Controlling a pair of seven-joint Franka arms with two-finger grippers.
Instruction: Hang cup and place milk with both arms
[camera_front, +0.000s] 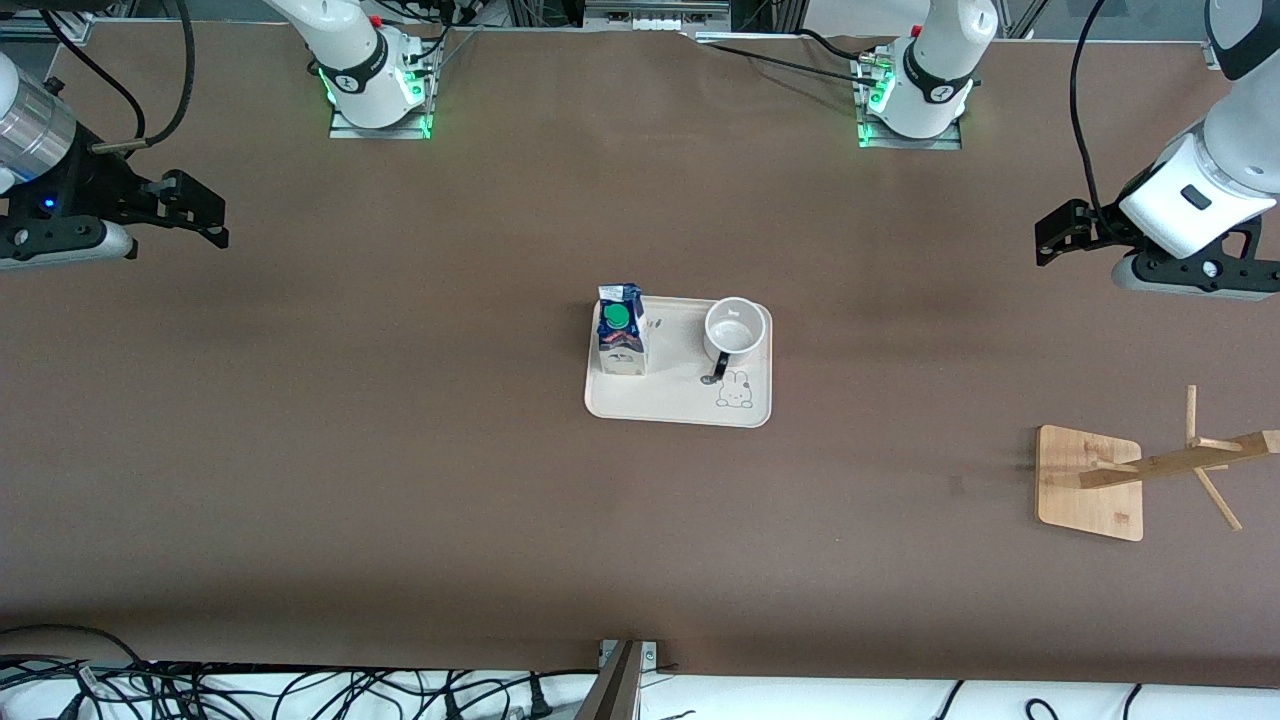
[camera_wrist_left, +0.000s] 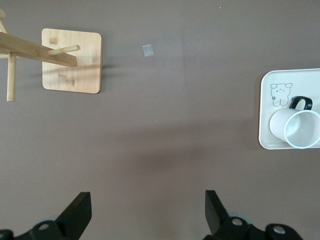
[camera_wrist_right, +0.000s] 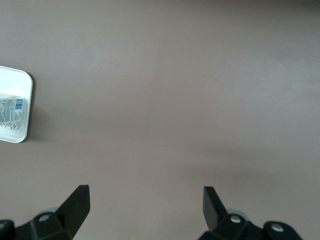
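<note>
The white cup (camera_front: 735, 328) stands upright on a cream tray (camera_front: 680, 400) at mid-table, its black handle turned toward the front camera. On the same tray, toward the right arm's end, stands the blue-and-white milk (camera_front: 621, 330) with its green cap. My left gripper (camera_front: 1050, 235) hangs open over bare table at the left arm's end, well apart from the tray. My right gripper (camera_front: 215, 220) hangs open over bare table at the right arm's end. The left wrist view shows the open left gripper (camera_wrist_left: 148, 210), the cup (camera_wrist_left: 300, 127) and the tray (camera_wrist_left: 300, 80). In the right wrist view are the open right gripper (camera_wrist_right: 146, 205) and the milk (camera_wrist_right: 10, 112).
A wooden cup rack (camera_front: 1090, 482) with slanting pegs stands on a square base, nearer the front camera than the tray, toward the left arm's end; the rack (camera_wrist_left: 72, 60) also shows in the left wrist view. A small pale patch (camera_wrist_left: 147, 50) lies on the brown tabletop beside it.
</note>
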